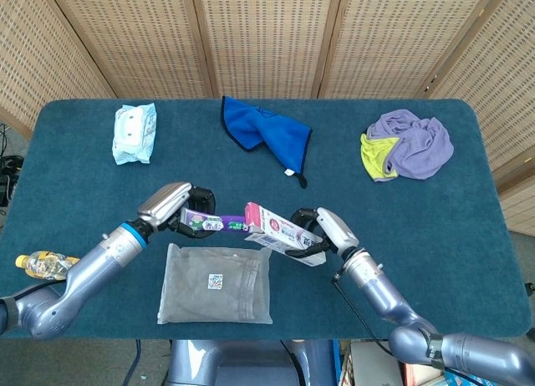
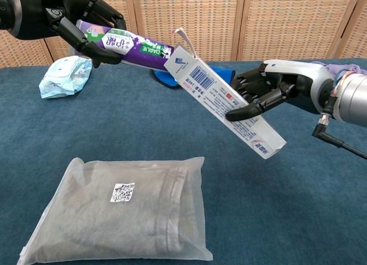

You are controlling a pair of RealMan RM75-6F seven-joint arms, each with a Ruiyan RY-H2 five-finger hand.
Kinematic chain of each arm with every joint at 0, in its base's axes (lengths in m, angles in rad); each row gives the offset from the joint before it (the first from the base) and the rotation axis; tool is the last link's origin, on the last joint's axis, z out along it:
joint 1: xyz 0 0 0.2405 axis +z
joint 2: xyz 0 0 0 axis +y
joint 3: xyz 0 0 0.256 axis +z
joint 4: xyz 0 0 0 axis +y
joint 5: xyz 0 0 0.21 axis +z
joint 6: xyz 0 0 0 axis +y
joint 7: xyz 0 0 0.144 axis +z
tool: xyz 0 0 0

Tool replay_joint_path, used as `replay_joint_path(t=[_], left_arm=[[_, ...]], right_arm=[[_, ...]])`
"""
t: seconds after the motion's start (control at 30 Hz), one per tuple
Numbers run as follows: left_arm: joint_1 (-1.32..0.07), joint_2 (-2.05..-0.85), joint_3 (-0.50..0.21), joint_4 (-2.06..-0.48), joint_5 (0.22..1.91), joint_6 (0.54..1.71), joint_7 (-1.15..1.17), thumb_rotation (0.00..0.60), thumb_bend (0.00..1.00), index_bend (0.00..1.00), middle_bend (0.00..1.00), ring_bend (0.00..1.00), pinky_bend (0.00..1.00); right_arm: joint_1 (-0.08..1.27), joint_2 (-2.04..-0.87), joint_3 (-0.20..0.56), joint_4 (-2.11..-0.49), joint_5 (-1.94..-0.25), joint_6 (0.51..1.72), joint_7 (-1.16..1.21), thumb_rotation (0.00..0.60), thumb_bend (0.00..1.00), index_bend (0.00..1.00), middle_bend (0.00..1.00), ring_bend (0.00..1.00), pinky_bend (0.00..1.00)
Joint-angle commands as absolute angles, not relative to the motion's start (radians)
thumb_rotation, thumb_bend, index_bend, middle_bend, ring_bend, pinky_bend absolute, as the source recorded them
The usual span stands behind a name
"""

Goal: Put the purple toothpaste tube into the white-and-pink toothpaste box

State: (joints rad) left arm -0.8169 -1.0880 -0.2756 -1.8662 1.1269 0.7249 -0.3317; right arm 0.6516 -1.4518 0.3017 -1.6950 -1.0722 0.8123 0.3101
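Note:
My left hand (image 1: 177, 207) (image 2: 69, 21) grips the rear of the purple toothpaste tube (image 1: 217, 225) (image 2: 129, 44) above the table. The tube's cap end has gone into the open end of the white-and-pink toothpaste box (image 1: 280, 233) (image 2: 223, 98) and is hidden there. The box slopes down toward the right, its flap standing up at the open end. My right hand (image 1: 322, 231) (image 2: 275, 90) holds the box around its middle from the right side.
A clear bag of grey cloth (image 1: 216, 283) (image 2: 123, 216) lies just below both hands. A blue cloth (image 1: 263, 131), a wipes pack (image 1: 134, 131) (image 2: 64, 74) and a purple-and-yellow cloth heap (image 1: 408, 144) lie at the back. A small bottle (image 1: 38, 263) sits at the left edge.

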Motion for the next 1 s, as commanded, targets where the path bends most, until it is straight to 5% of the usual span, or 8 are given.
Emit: replay_joint_path(t=[0.03,1.0], left_arm=[[-0.823,-1.088,-0.277,-1.867,1.113,0.723,-0.322,0.6,0.27,0.79,0.66,0.55,0.54],[-0.933,-1.106,-0.295,-1.934,0.921,0.703,-0.181,0.6,0.27,0.79,0.66,0.55,0.54]], right_arm=[[0.65,-1.444,0.293,-1.7,-1.104,0.802,0.332,0.6,0.08,0.6,0.55,0.44,0.48],[0.673,-1.453,0.249,-1.671,-1.235,0.783,0.427,0.6,0.08,0.61,0.55,0.44,0.48]])
